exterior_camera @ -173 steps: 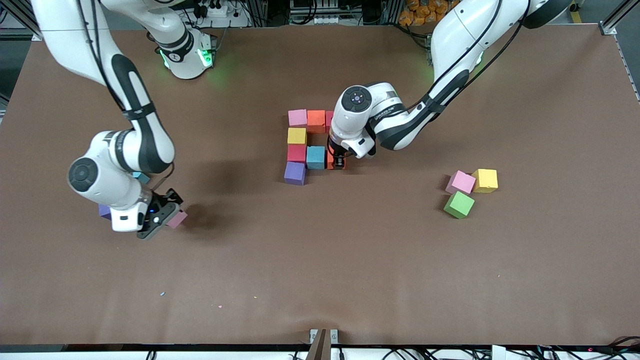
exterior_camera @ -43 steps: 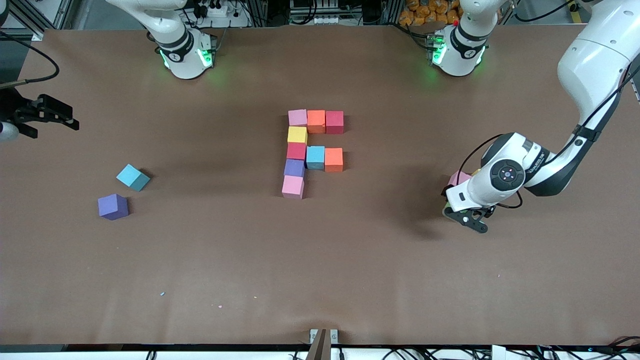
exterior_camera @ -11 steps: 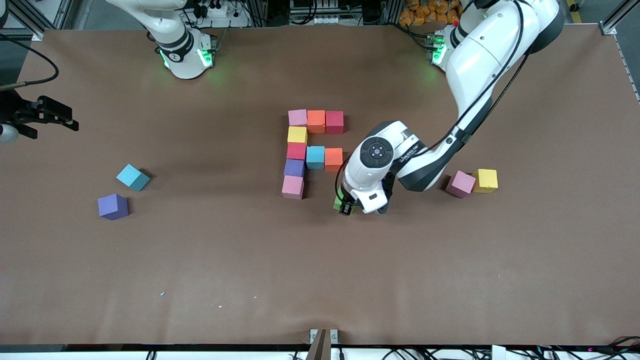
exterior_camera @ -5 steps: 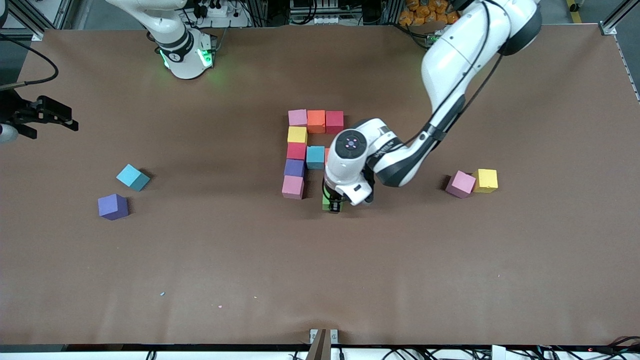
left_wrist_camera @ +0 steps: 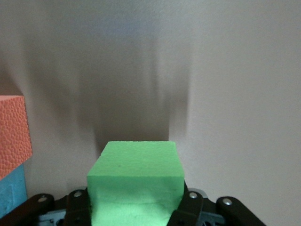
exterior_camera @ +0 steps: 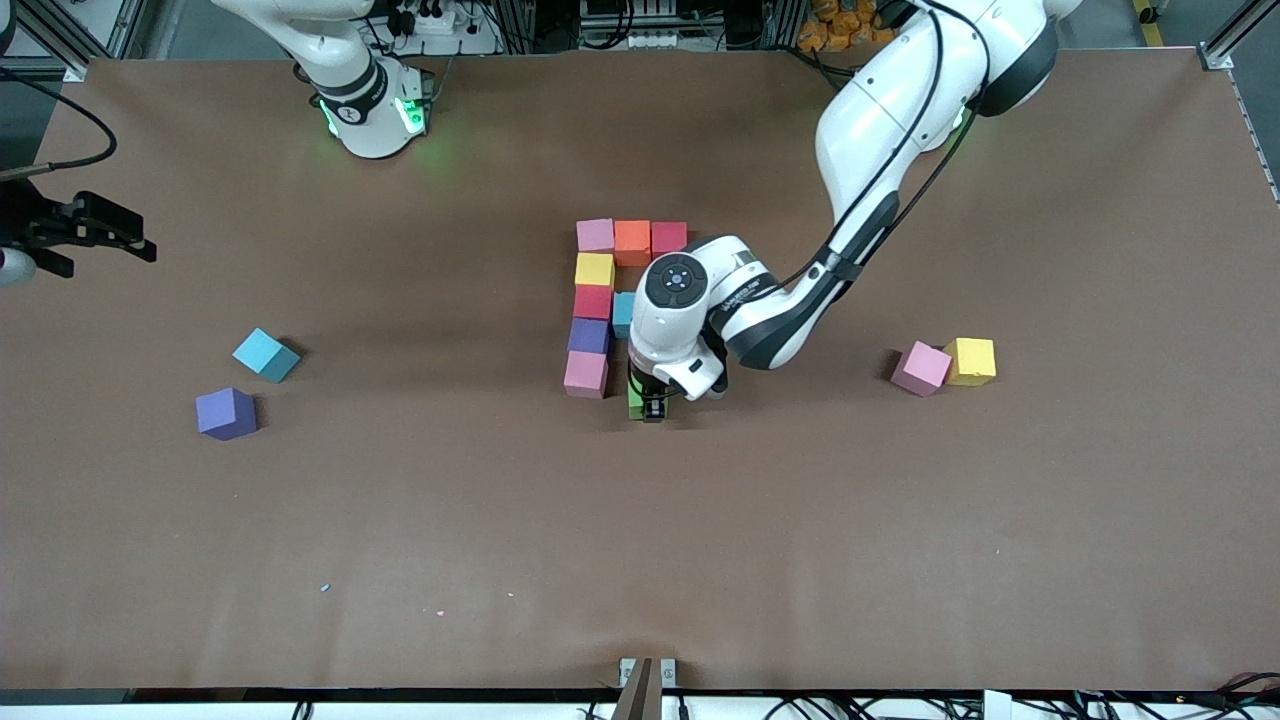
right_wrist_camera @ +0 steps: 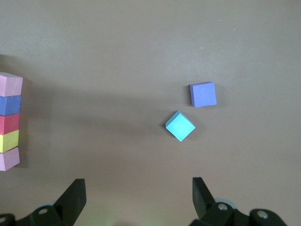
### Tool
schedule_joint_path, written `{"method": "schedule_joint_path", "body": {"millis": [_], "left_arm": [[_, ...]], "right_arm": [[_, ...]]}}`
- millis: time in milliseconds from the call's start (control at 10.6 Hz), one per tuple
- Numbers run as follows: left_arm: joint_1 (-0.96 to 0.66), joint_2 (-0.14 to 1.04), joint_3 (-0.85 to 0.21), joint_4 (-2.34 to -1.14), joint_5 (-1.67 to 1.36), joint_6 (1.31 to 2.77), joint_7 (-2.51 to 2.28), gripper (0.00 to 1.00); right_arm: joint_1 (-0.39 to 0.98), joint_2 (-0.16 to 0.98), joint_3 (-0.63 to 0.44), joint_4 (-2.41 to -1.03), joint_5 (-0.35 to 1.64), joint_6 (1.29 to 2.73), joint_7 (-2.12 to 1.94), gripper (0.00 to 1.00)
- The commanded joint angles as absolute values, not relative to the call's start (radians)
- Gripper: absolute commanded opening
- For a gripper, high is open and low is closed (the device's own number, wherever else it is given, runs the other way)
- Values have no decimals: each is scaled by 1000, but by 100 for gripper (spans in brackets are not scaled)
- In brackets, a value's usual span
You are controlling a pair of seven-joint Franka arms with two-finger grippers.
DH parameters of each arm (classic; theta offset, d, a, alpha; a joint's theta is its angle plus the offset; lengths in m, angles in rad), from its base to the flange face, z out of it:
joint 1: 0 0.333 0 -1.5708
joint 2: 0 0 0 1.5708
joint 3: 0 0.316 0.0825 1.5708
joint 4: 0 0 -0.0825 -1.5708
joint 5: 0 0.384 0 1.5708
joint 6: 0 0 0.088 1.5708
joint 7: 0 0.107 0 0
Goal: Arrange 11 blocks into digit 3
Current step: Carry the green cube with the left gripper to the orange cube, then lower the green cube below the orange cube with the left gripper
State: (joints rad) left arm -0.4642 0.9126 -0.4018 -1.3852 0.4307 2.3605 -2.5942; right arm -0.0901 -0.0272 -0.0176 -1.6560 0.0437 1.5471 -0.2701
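Note:
Several blocks form a partial figure: a top bar of pink (exterior_camera: 595, 235), orange (exterior_camera: 632, 242) and red (exterior_camera: 668, 238), then a column of yellow (exterior_camera: 594, 270), red (exterior_camera: 592, 301), purple (exterior_camera: 589, 336) and pink (exterior_camera: 586, 374). A light blue block (exterior_camera: 622, 313) of the middle bar is partly hidden by the left arm. The orange block (left_wrist_camera: 14, 134) beside it shows only in the left wrist view. My left gripper (exterior_camera: 648, 405) is shut on a green block (left_wrist_camera: 136, 174), low over the table beside the column's pink end block. My right gripper (right_wrist_camera: 138, 197) waits open, holding nothing, over the table's edge at the right arm's end.
A loose light blue block (exterior_camera: 265, 355) and a purple block (exterior_camera: 226, 413) lie toward the right arm's end. A pink block (exterior_camera: 921, 368) and a yellow block (exterior_camera: 971, 361) touch each other toward the left arm's end. Bare brown table (exterior_camera: 640, 540) spreads nearer the front camera.
My left gripper has carried the green block from the left arm's side toward the figure, and it now sits close to the pink end block. The right arm has risen and moved sideways.

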Motion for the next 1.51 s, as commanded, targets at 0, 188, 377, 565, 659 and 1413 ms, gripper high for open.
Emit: {"method": "schedule_joint_path", "body": {"millis": [0,188,377,565,659,1413], "left_arm": [[-500,923,-371,-1356,400,2365,-2612,0],[-505,920,-371,-1359,390,2359,-2612,0],[-514,920,-371,-1362,390,2356,-2608,0],[-522,920,-371,-1364,365,2355,-2608,0],[-529,920,-371,-1364,364,2353,-2608,0],[-546,927,-371,-1365,365,2350,-2576,0]], "right_arm": [[-107,-18,-3,-1632,31,1529,-261,100],[-107,-18,-3,-1632,31,1529,-261,100],[-107,-18,-3,-1632,31,1529,-261,100],[-107,-18,-3,-1632,31,1529,-261,100],[-107,-18,-3,-1632,31,1529,-261,100],[-107,-18,-3,-1632,31,1526,-261,100]]}}
